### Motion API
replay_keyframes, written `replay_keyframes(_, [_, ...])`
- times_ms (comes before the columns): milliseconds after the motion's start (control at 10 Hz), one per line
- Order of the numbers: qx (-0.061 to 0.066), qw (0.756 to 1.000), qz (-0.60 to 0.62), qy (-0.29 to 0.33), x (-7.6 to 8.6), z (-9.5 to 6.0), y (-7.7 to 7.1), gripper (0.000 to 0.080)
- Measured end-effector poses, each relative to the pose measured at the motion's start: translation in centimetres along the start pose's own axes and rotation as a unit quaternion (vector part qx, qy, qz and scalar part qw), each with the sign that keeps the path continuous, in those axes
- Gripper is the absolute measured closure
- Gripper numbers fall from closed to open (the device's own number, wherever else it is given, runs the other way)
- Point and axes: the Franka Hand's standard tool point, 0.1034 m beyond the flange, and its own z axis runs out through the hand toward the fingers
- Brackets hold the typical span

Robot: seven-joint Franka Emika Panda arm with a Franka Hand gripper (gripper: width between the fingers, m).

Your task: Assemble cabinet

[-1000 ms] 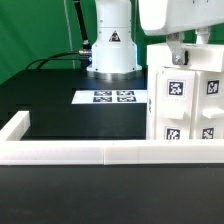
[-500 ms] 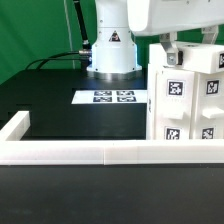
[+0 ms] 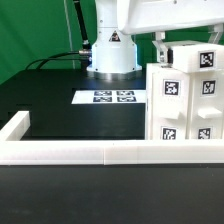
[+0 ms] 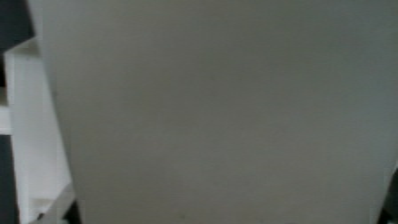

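The white cabinet body (image 3: 185,105) stands at the exterior view's right, with several square black-and-white markers on its front. Right above it a smaller white cabinet panel (image 3: 200,58) with a marker hangs slightly tilted. My gripper (image 3: 166,50) comes down from the top and is shut across that panel; one dark finger (image 3: 159,44) shows beside it. In the wrist view the panel's plain grey-white face (image 4: 214,110) fills almost the whole picture and hides my fingertips.
The marker board (image 3: 113,97) lies flat on the black table in front of the robot base (image 3: 110,50). A long low white border rail (image 3: 70,152) runs along the front, with a short arm (image 3: 15,125) at the exterior view's left.
My gripper has stayed in place. The small panel now sits tilted above the cabinet body.
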Motion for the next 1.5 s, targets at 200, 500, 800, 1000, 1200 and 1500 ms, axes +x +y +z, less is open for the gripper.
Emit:
replay_keyframes(200, [0.000, 0.996, 0.085, 0.006, 0.09, -0.01, -0.10, 0.0259])
replay_keyframes(500, [0.000, 0.979, 0.202, 0.010, 0.01, -0.08, -0.01, 0.0259])
replay_keyframes(800, [0.000, 0.962, 0.275, 0.010, 0.02, -0.13, 0.21, 0.0259])
replay_keyframes(1000, [0.000, 0.944, 0.330, 0.010, 0.01, -0.17, 0.31, 0.0259])
replay_keyframes(1200, [0.000, 0.926, 0.377, 0.008, -0.05, -0.18, 0.36, 0.0259])
replay_keyframes(1500, [0.001, 0.857, 0.515, 0.007, -0.53, -0.36, 0.49, 0.0258])
